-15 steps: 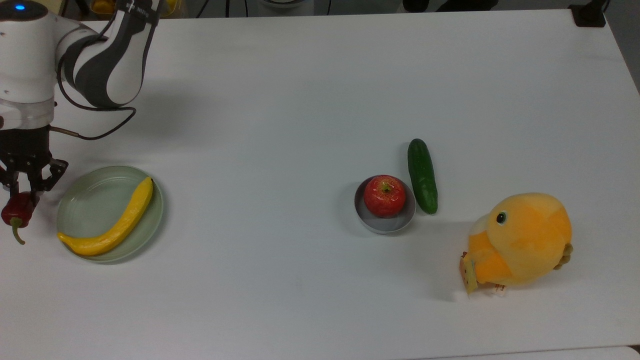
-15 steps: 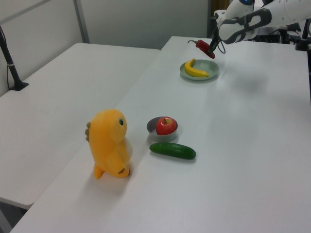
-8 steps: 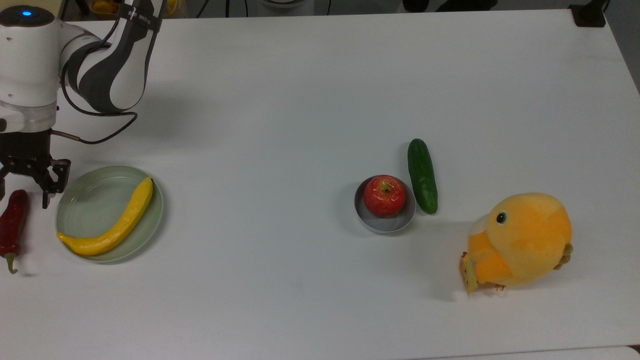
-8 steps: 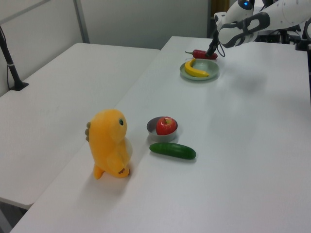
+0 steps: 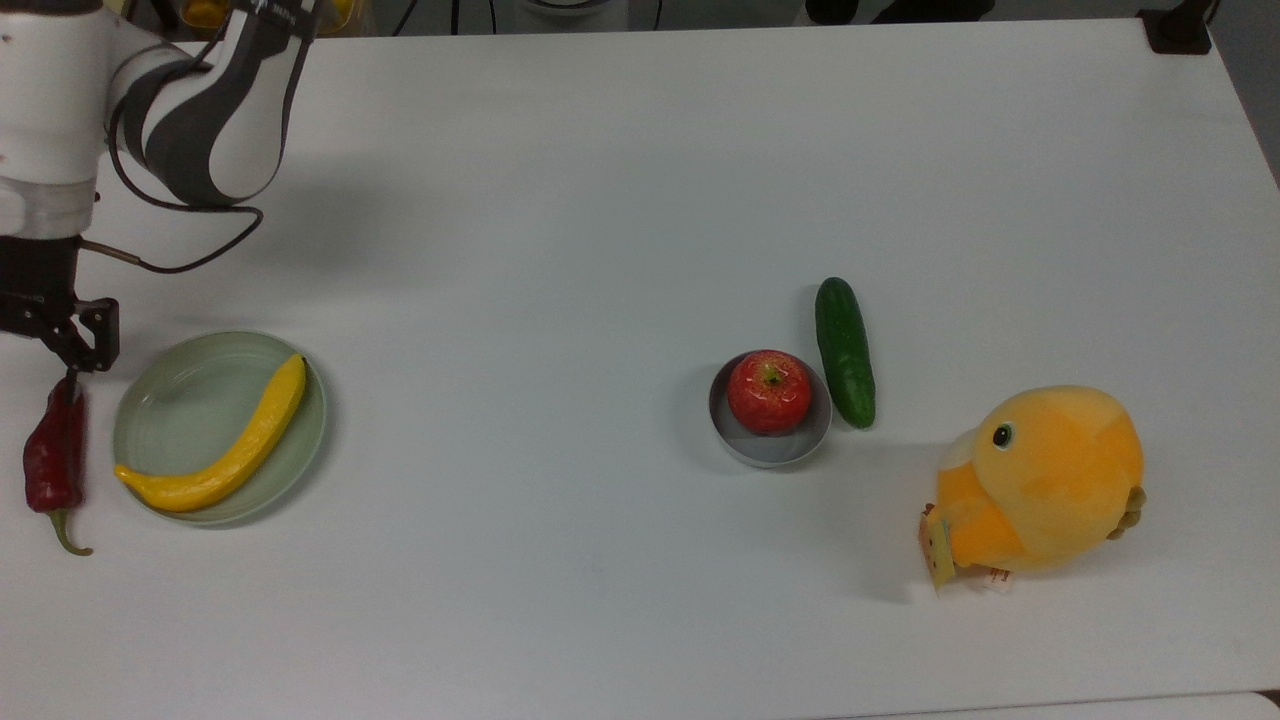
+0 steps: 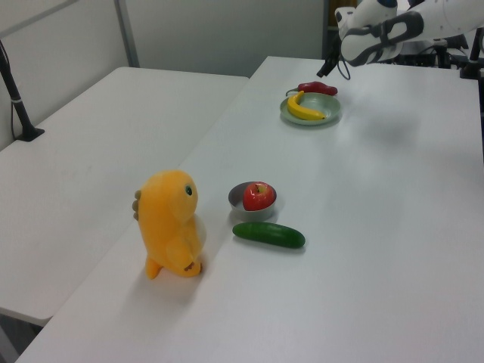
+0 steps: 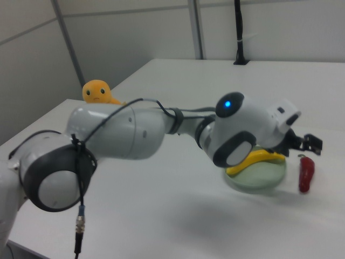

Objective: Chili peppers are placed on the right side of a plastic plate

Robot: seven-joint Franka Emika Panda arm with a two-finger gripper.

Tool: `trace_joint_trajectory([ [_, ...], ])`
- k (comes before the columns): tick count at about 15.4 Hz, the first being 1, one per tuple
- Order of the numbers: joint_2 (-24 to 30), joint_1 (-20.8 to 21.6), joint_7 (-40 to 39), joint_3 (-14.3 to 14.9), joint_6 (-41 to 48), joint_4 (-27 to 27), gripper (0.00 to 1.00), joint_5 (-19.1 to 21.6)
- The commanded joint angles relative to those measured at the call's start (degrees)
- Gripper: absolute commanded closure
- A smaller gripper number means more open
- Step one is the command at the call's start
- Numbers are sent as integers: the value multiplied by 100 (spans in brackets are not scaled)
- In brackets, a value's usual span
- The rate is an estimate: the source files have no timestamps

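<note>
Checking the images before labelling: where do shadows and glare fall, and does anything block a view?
Top view: soft shadows beside the plush chick and under the arm; small highlights on the apple. Left view: even light, chili small and distant. Right view: the arm fills the foreground, hiding part of the plate.

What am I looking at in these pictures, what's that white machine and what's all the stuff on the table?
The white machine is a robot arm with a two-fingered tool at its end. Three cameras show the same white table: one from above, two from opposite sides. On the table lie a pale green plate holding a banana, and a red chili beside the plate, at the top view's left. Farther off, an apple sits in a grey bowl, with a cucumber beside it and an orange plush toy nearby. The tool holds nothing; it hangs open just above the chili.
</note>
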State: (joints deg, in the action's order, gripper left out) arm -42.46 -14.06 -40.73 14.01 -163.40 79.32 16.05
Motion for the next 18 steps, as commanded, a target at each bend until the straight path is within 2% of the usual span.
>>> trace_joint_trajectory([
  [1, 1106, 298, 30, -39, 27, 1083, 0, 109],
  [4, 1651, 500, 502, -39, 228, 1445, 0, 109],
  [7, 2170, 667, 1442, -39, 983, 1463, 0, 100],
  [13, 3268, 957, 2972, -39, 3363, 1393, 0, 47],
  [18, 4157, 1274, 3729, -83, 5429, 1297, 0, 3],
])
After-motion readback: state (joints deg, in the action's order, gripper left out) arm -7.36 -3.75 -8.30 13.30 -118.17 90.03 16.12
